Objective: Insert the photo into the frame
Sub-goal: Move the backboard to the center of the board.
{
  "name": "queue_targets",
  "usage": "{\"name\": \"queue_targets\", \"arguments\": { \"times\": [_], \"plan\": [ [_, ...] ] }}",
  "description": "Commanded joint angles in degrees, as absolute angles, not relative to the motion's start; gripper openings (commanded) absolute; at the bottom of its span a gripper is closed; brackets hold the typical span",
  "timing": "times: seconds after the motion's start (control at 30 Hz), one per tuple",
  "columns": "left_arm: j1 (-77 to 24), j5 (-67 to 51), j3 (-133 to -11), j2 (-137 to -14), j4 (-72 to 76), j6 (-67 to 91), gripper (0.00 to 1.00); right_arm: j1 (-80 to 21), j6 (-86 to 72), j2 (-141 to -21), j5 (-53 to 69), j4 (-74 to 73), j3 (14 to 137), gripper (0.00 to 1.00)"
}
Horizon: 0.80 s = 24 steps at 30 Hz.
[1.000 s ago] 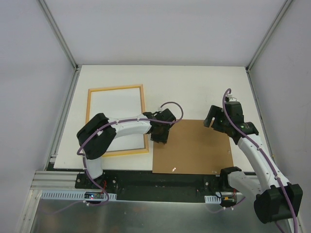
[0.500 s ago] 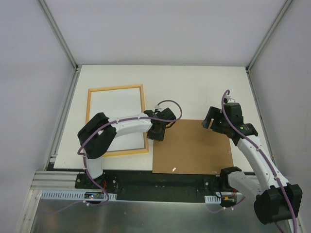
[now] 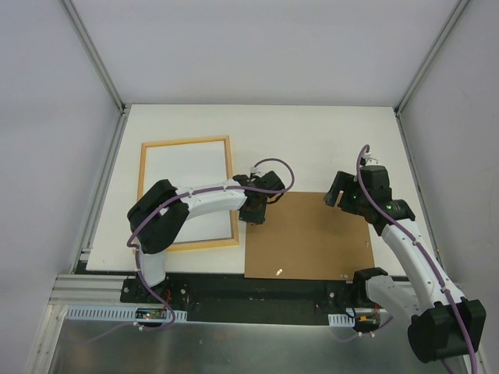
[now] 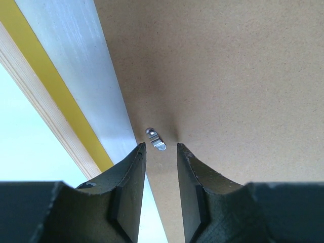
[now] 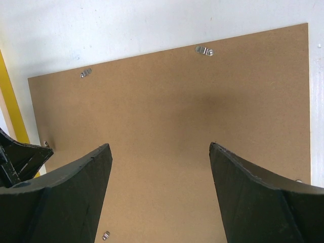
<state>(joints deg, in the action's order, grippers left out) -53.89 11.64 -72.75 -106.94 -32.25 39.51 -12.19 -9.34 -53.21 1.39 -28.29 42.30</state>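
**Hardboard panel under both end effectors; photo lying in frame**

Brown hardboard panel is seen lying flat on the bench, at lower centre-right of the overhead view. The frame is placed flat at centre-left, wood-coloured side up, its right rail just beside the panel's left edge. The photo is found inside the frame, plain white side up, partly covered by the left arm.

The left end effector is positioned over the panel's left edge. Its fingers are held narrowly apart and nothing is seen clamped between them. A small metal clip fixed to the panel is visible just beyond the tips. A yellow strip of the frame's edge is noted at left in the left wrist view.

The right end effector is held above the panel's upper right area, fingers set wide apart, with nothing gripped. Whether the left one touches the panel cannot be told.
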Motion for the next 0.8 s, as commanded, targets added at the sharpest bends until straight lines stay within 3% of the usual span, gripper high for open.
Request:
{"name": "queue_targets", "arguments": {
  "times": [0.0, 0.37, 0.77],
  "plan": [
    [-53.4, 12.6, -72.9, -107.5, -33.8, 40.8, 0.30, -12.0, -8.5, -52.2, 2.2, -27.2, 42.2, 0.79],
    [-53.3, 12.5, -71.9, -108.5, -33.1, 41.6, 0.27, -12.0, -8.3, -51.6, 2.1, -27.6, 41.7, 0.79],
    [-52.8, 12.5, -70.2, -107.9, -32.5, 41.9, 0.17, -12.0, -8.3, -51.4, 2.1, -27.8, 41.9, 0.79]
  ]
}}
